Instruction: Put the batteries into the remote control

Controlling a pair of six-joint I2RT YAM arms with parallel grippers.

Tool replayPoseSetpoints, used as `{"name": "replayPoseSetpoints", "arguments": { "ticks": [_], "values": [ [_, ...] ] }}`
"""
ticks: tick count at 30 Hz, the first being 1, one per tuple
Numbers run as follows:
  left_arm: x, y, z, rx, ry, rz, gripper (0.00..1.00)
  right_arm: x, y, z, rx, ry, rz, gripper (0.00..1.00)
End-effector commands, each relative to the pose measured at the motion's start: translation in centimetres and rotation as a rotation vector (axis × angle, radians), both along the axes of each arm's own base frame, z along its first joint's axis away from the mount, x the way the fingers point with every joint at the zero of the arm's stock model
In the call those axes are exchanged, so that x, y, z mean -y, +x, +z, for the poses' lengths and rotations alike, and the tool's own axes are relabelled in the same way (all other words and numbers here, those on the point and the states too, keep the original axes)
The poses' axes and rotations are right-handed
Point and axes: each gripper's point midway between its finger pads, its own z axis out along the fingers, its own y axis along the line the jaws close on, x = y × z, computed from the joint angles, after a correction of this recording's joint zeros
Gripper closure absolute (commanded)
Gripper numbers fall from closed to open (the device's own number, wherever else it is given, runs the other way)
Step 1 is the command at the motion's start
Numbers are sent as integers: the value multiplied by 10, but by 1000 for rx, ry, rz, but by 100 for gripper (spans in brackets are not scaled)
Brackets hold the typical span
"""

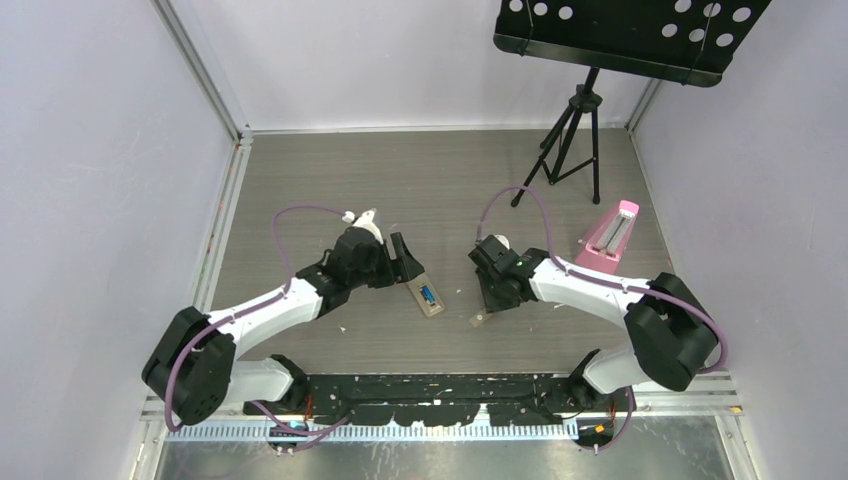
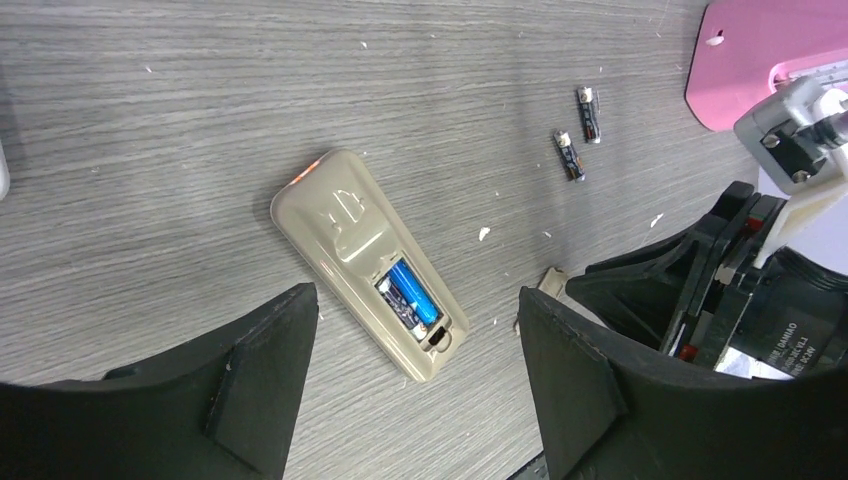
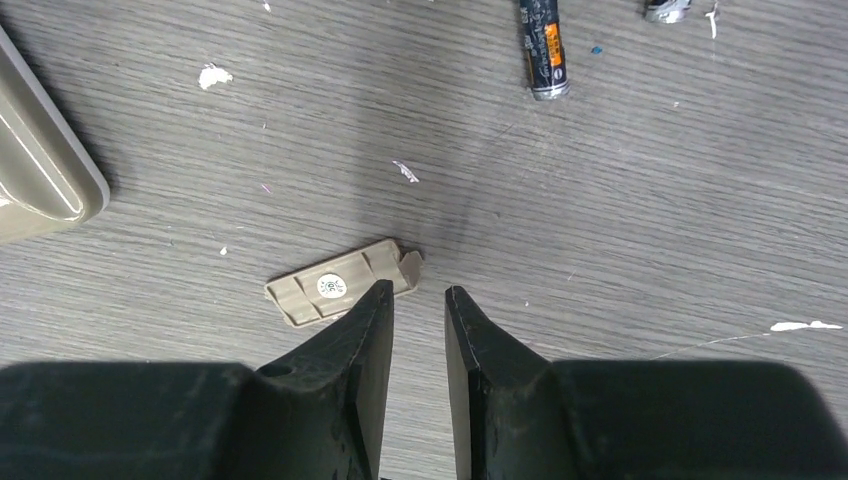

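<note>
Left jaws: standing wide apart, grasping nothing. Your left gripper is hovering over the remote control.
Right jaws: leaving a narrow gap, empty. Your right gripper is hanging just beside the battery cover.
Remote control: lying on the table, recess open, batteries sitting inside.
Loose batteries: two lying near it.

Remote control — glossy beige plastic; table — grey wood-grain, scuffed.
</note>
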Motion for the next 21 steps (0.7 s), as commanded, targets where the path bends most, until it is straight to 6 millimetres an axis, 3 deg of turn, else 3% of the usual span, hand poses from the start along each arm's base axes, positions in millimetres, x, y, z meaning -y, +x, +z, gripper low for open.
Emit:
{"name": "replayPoseSetpoints", "arguments": {
  "ticks": [1, 15, 21],
  "values": [
    [5, 14, 30, 74, -75, -18, 25, -11, 9, 4, 22, 37, 19, 70],
    [3, 16, 34, 56, -122, -42, 25, -15, 16, -6, 2, 31, 12, 79],
    [8, 13, 37, 49, -141, -68, 25, -18, 17, -2, 1, 57, -5, 98]
  ]
}}
